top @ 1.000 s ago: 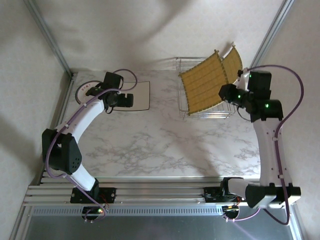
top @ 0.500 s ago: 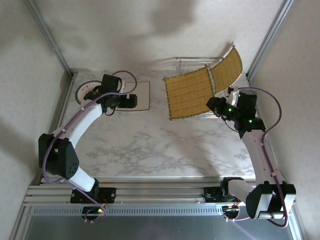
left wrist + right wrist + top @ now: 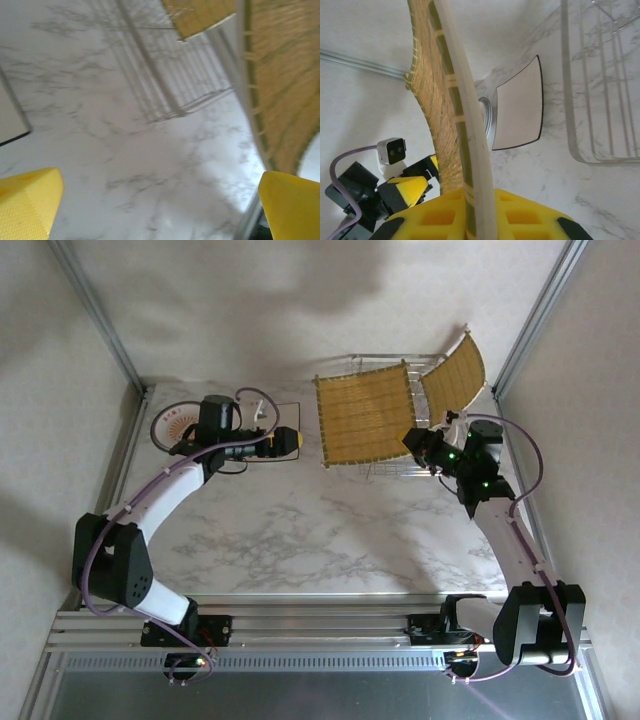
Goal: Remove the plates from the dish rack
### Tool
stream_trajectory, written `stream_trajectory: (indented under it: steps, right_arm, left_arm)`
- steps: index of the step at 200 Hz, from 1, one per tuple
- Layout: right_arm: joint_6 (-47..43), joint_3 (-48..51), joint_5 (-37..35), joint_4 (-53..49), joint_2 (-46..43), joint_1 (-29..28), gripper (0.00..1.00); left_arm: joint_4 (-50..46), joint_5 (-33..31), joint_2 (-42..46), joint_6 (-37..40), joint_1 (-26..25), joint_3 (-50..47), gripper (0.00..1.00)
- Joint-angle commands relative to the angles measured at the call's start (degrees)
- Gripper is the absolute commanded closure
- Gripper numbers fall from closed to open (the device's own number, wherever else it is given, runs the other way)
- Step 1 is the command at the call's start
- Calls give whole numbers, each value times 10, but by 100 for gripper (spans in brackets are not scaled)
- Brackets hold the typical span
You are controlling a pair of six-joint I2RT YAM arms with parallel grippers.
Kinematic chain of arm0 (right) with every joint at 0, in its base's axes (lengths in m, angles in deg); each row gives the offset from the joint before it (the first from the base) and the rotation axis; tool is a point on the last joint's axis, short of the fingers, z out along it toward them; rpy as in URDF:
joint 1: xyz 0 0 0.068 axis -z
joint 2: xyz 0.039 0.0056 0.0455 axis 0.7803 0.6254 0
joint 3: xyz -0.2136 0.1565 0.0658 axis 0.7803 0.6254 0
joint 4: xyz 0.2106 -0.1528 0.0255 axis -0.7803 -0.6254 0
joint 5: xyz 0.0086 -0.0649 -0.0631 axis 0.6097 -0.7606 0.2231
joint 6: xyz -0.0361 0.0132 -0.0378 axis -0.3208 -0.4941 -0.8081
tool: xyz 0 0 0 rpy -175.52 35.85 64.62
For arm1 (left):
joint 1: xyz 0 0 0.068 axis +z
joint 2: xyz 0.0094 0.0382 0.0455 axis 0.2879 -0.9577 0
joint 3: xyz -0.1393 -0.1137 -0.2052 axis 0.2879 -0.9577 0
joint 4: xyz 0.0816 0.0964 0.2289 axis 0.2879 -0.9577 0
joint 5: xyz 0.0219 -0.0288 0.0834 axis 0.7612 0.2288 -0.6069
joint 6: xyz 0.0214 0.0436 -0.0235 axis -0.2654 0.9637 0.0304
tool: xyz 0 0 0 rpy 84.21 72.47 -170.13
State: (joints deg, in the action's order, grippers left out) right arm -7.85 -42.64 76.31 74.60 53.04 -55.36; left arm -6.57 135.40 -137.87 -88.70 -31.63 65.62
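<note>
My right gripper (image 3: 413, 443) is shut on the right edge of a striped yellow square plate (image 3: 365, 420), held up in front of the silver wire dish rack (image 3: 398, 469). In the right wrist view the plate's pale edge (image 3: 465, 125) runs up from between my fingers (image 3: 480, 220). A second striped plate (image 3: 453, 375) leans in the rack's back right. My left gripper (image 3: 286, 438) is open and empty, pointing right at the held plate (image 3: 285, 95); its midpoint (image 3: 160, 210) hangs over a whitish square plate (image 3: 277, 416). This plate and a small round red-centred plate (image 3: 177, 423) lie at the far left.
The marble table (image 3: 300, 530) stretches out in front of both arms. Metal frame posts (image 3: 100, 310) stand at the back corners, with walls close on both sides. The rack wires (image 3: 165, 75) lie ahead of my left gripper.
My right gripper has carried the striped plate down and left, clear of the rack. My left gripper swung right towards it, uncovering the round plate.
</note>
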Motion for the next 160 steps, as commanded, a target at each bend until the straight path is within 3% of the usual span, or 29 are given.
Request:
stream_trajectory:
  steps: [1,32,97,160]
  right_arm:
    - [18,-18,24,80,7,-13,100]
    - [19,-23,28,98,29,-32,100]
    - [21,-23,36,136,59,-65,100]
    - [30,-30,35,155,84,-72,100]
  left_arm:
    - [146,101,-4,-81,4,-13,2]
    - [207,128,-21,-123,4,-18,5]
    - [248,121,-70,-161,4,-21,16]
    - [329,130,-98,-220,4,-22,47]
